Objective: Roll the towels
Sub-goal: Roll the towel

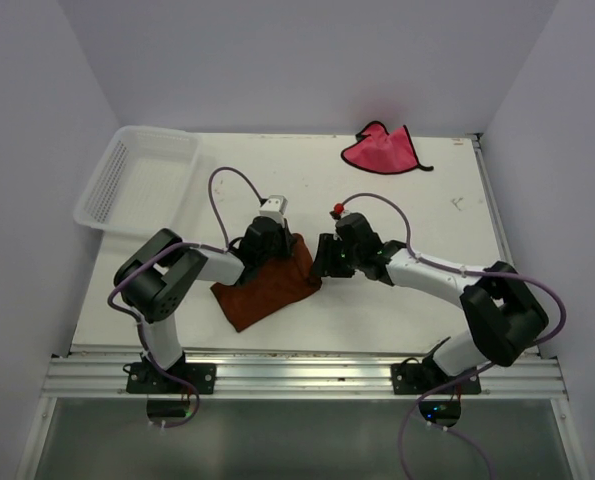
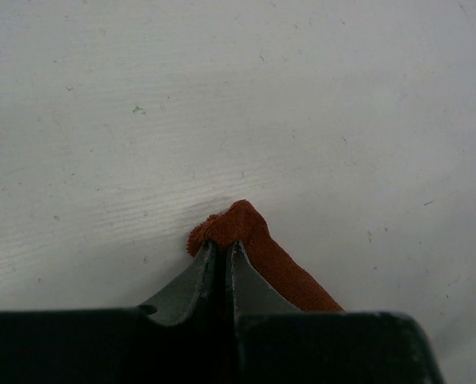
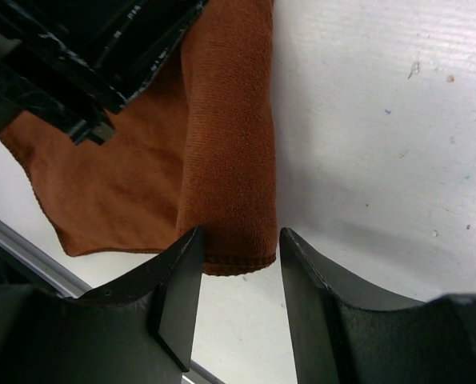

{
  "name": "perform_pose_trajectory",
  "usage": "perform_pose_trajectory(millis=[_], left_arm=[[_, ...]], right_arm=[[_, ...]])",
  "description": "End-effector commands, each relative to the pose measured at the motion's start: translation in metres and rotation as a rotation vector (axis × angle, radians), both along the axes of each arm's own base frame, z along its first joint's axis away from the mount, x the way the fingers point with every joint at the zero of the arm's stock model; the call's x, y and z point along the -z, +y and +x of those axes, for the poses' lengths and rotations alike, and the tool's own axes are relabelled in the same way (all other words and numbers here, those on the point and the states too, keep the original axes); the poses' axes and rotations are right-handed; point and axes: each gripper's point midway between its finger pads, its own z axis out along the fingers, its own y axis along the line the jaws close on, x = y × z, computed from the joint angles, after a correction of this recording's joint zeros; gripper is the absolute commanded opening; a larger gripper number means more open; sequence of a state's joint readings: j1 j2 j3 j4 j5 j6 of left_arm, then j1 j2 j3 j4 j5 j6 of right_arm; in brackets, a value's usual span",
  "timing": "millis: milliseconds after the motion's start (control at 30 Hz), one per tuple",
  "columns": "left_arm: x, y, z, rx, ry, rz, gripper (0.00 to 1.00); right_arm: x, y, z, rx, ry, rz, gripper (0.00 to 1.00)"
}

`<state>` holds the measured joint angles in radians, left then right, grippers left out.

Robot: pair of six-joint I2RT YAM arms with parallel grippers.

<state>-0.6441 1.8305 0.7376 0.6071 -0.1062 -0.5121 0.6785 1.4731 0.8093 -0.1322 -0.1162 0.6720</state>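
The rust-brown towel (image 1: 267, 287) lies on the white table between the two arms, its right edge folded over into a thick roll (image 3: 226, 160). My left gripper (image 2: 224, 250) is shut on the towel's far corner (image 2: 246, 226), pinching a small bunch of cloth at the fingertips. My right gripper (image 3: 238, 244) is open, and the end of the rolled edge sits between its fingers with a gap on the right side. In the top view the left gripper (image 1: 277, 243) and right gripper (image 1: 322, 262) flank the towel's right edge. The pink-red towel (image 1: 382, 150) lies crumpled at the back of the table.
A white mesh basket (image 1: 137, 175) sits at the back left, overhanging the table's left side. The left arm's black gripper body (image 3: 86, 56) fills the right wrist view's upper left. A metal rail (image 1: 297, 375) runs along the near edge.
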Motion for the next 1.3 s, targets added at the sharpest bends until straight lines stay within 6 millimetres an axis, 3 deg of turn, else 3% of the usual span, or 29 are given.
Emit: perform_pose_trajectory(millis=[0, 433, 567, 933, 1133, 1267], left_arm=[[0.007, 0.014, -0.006, -0.022, 0.011, 0.065, 0.0], [0.008, 0.013, -0.007, -0.025, 0.014, 0.066, 0.0], [0.005, 0.014, -0.007, -0.026, 0.006, 0.067, 0.0], [-0.005, 0.013, -0.005, -0.026, -0.011, 0.057, 0.0], [-0.004, 0.014, -0.008, -0.02, -0.01, 0.056, 0.0], [-0.006, 0.015, -0.008, -0.021, -0.012, 0.061, 0.0]], right_arm=[[0.005, 0.012, -0.003, -0.029, 0.024, 0.059, 0.47], [0.036, 0.021, -0.006, -0.08, 0.066, 0.053, 0.49], [0.043, 0.015, -0.008, -0.085, 0.062, 0.028, 0.45], [0.032, 0.018, 0.0, -0.096, 0.027, 0.028, 0.47], [0.036, 0.023, 0.002, -0.108, 0.026, 0.036, 0.34], [0.038, 0.017, -0.002, -0.131, 0.009, 0.017, 0.14]])
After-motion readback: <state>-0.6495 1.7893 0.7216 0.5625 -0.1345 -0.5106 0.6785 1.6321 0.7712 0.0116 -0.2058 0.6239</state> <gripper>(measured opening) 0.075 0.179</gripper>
